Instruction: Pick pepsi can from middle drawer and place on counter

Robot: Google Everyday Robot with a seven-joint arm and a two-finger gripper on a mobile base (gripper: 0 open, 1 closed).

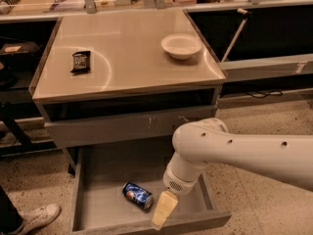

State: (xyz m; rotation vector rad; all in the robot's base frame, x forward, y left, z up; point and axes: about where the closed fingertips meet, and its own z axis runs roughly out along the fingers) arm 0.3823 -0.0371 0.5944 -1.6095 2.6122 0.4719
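Note:
The pepsi can [137, 195] is blue with a round logo and lies on its side on the floor of the open middle drawer [100, 180], near the drawer's front. My white arm comes in from the right and bends down over the drawer. My gripper [163, 210] shows as a pale yellow finger hanging just right of the can, close to it, near the drawer's front wall. Nothing is seen held in it.
The counter top [127, 53] above the drawer carries a black snack packet [81, 61] at the left and a white bowl [181, 45] at the right. A closed grey drawer front [117, 129] sits under the counter. A person's shoe [29, 219] is at the lower left.

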